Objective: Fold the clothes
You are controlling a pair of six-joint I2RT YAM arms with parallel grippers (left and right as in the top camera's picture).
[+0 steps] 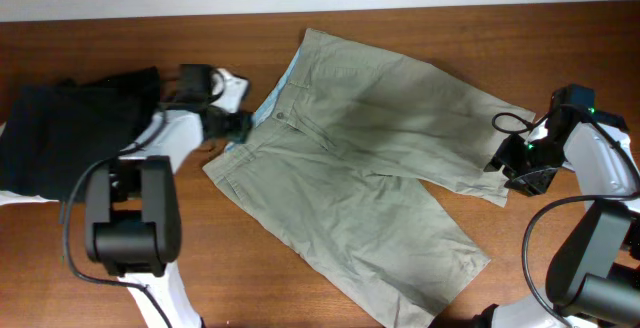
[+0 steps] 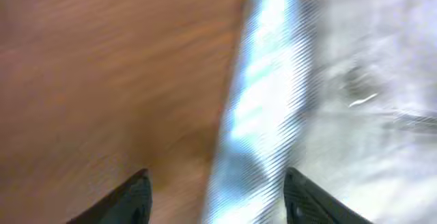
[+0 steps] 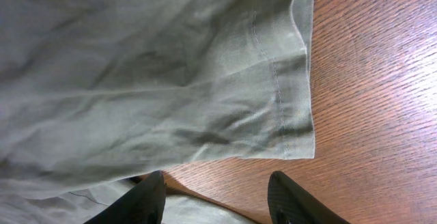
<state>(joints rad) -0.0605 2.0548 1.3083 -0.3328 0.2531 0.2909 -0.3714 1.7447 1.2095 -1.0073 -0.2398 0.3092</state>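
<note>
Open-jawed, our left gripper is straddling the shorts waistband left of centre, our right gripper gaping beneath the hem. We should be pinching both edges squarely.

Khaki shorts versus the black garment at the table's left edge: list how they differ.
Colour: the khaki shorts are light olive-beige with a pale blue waistband lining; the black garment is dark all over.
Pose: the khaki shorts lie spread out with legs splayed apart; the black garment sits in a compact pile.
Footprint: the khaki shorts cover far more of the table than the black garment.
Both are cloth lying on the wooden table.
</note>
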